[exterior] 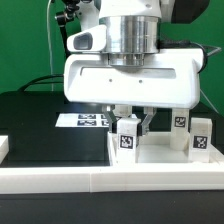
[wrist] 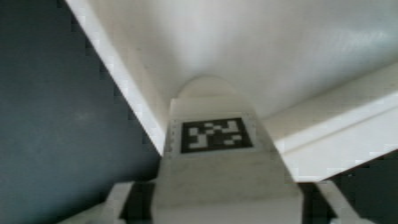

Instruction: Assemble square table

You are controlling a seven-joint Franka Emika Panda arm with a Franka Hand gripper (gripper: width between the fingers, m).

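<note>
Nearest in the exterior view: long white rail (exterior: pixel 60 180) running along the front edge of the black worktop (exterior: pixel 30 120). Just behind it, the square slab (exterior: pixel 160 152) lying flat toward the exterior view's right, with three tagged leg blocks (exterior: pixel 203 138) standing at it: two side by side at the exterior view's right, a third (exterior: pixel 127 136) at the slab's near corner.

Above that third block, fingers (exterior: pixel 132 122) reaching down from the wide white gripper body, dark pads to either side of the block's top. Closed narrowly on the leg block, apparently; contact itself blurred in both views.

Wrist view: same leg block (wrist: pixel 217 150) filling the centre, its black-and-white tag facing the camera, grey fingers (wrist: pixel 139 205) flanking its top, slab surface (wrist: pixel 249 40) beyond it, dark worktop to one side.

Further back in the exterior view, the marker board (exterior: pixel 82 120) flat on the worktop, partly hidden by the gripper. Behind everything, a green backdrop (exterior: pixel 25 40).
</note>
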